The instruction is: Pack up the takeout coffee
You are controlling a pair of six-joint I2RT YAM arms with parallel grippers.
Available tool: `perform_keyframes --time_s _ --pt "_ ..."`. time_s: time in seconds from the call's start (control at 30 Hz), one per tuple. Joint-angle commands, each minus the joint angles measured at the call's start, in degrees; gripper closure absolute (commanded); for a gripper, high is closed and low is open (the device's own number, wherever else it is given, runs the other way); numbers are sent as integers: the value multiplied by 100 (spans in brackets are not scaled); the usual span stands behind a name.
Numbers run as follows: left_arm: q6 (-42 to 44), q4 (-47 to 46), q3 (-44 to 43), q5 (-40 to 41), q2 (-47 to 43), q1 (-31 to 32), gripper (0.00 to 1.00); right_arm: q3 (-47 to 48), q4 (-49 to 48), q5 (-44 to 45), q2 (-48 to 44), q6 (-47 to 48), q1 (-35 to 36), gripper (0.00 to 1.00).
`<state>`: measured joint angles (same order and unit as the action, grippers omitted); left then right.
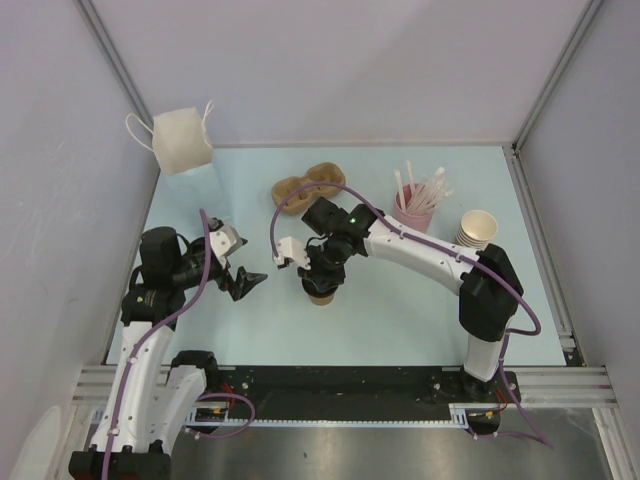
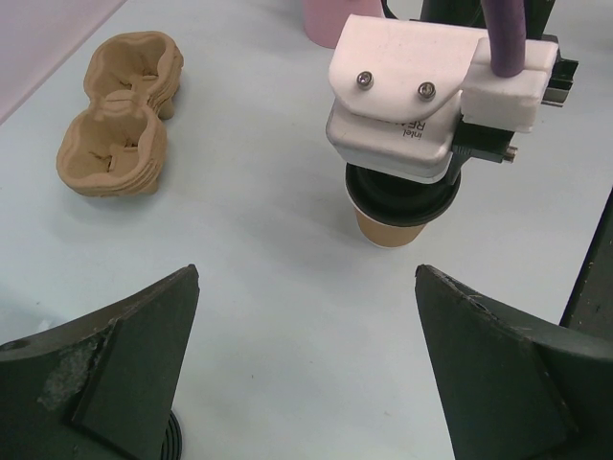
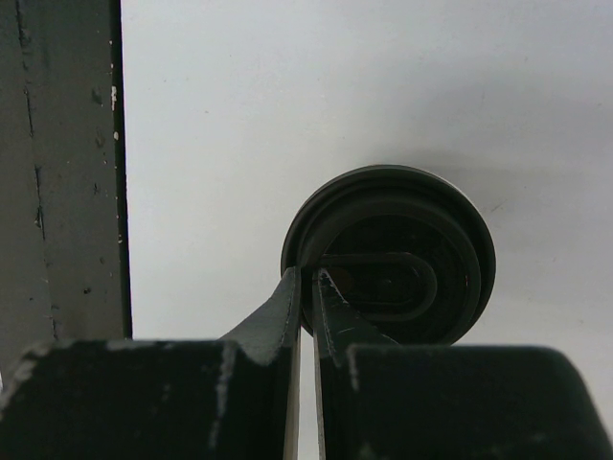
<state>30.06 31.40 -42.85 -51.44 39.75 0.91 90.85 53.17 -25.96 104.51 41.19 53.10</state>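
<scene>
Black fingers of the right pincer [image 3: 308, 278] stood together, their tips down on the near-left rim of the round lid [image 3: 402, 259]. Whether a sliver of that rim was caught between them could not be told. The lid sat on top of the tan paper cup [image 2: 388, 230], which stood upright on the pale blue worktop [image 1: 400, 300] in the middle of the space, directly under the right wrist.

The step in hand looked like seating the lid. To do it well, the push should go straight down and be kept light, since the tips bore on one edge only and a hard shove there could tilt the cup or buckle its paper wall. The far edge of the lid would probably need a press too.

To the left, the left pincer [image 2: 306, 287] hung with its jaws wide apart and nothing between them, facing the cup from near by. It would have to come down to steady the cup's side.

Further back lay a stack of moulded pulp carriers [image 1: 310, 185]. A pink cup of straws [image 1: 413, 212] and a stack of nested cups [image 1: 476, 230] stood to the right. A white bag [image 1: 180, 140] sat at the far-left corner.
</scene>
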Motion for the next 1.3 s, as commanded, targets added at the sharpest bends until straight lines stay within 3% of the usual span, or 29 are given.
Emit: perform_keyframes --time_s 0.0,1.03,1.13,1.27 --pt "202 -116 49 -279 -11 -64 0 -6 62 90 17 91 7 100" --pt "237 -99 58 -305 -46 -73 1 -58 -17 -68 87 56 43 93" --pt "254 -99 58 -314 -46 -73 1 -59 -26 -41 96 73 25 88" --pt "254 -90 66 -323 -37 -73 1 -59 -35 -41 44 65 7 71"
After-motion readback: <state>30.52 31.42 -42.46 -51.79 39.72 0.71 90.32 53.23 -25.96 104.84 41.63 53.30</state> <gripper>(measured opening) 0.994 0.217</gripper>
